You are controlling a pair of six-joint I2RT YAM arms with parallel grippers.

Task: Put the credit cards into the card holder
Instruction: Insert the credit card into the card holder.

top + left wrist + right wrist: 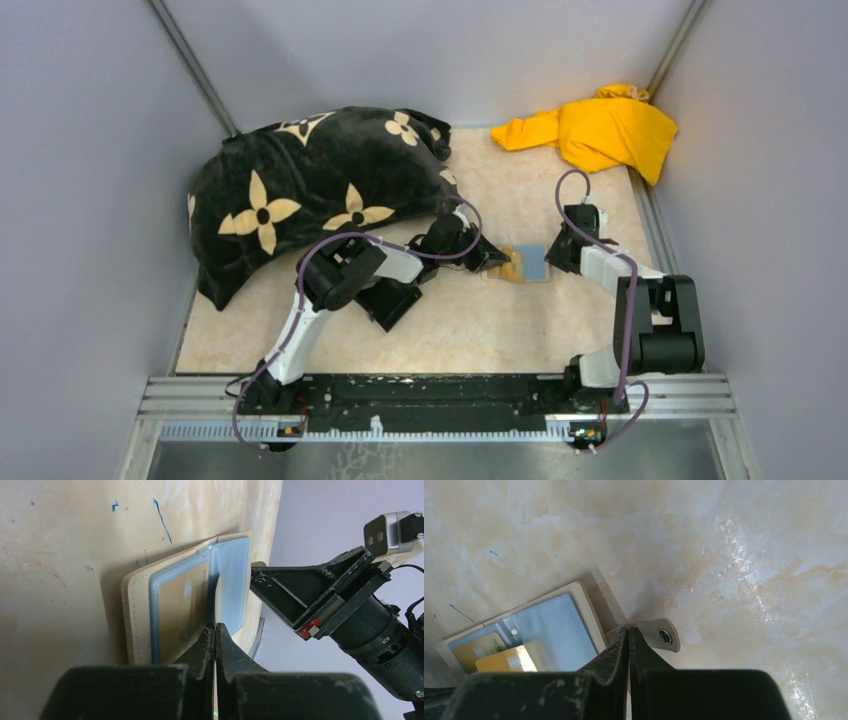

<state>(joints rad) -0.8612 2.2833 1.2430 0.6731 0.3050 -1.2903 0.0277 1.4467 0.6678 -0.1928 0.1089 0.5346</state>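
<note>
- The left fingers hide the lower edge of the holder [136, 620]. I cannot tell whether its pale blue leaf is a card or a bare sleeve [549, 625].
- The holder lies open on the table [480, 330], between the two grippers. A gold card [479, 647] sits under clear plastic, with a second card [506, 662], gold-orange, just beside it.
- The holder is tan, with a snap tab [664, 636].
- The left gripper [215, 630] has its jaws together at the sleeves' fold. The right gripper [629, 632] has its jaws together at the tab.

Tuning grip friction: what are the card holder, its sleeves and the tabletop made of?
Card holder: matte tan leather or faux leather, going by the soft rounded edge. Sleeves: clear glossy plastic; a gold card shows through. Tabletop: marble-print, glossy with glare; laminate or vinyl, unclear.
</note>
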